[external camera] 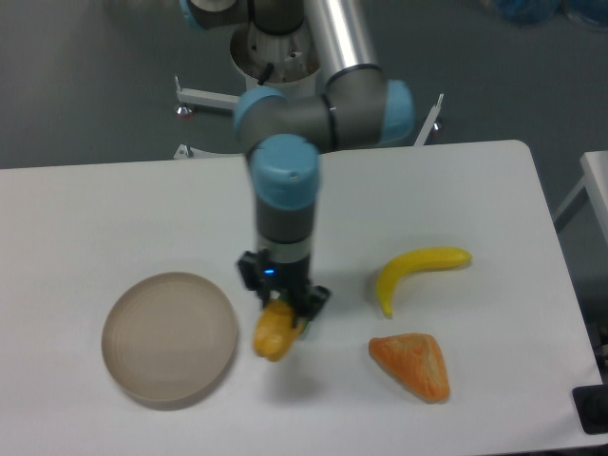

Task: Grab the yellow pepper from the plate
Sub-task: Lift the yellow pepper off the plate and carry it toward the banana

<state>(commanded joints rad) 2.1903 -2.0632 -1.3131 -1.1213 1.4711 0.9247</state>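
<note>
The yellow pepper is a small blocky yellow-orange piece held in my gripper, just to the right of the plate's rim. The gripper points down and its jaws are shut on the pepper's upper part; the fingertips are partly hidden by the pepper. The pepper hangs well above the table. The plate, a round shallow beige dish, sits at the front left of the white table with nothing on it.
A long curved yellow banana lies to the right of the gripper. An orange triangular wedge lies at the front right. The arm's base stands behind the table's far edge.
</note>
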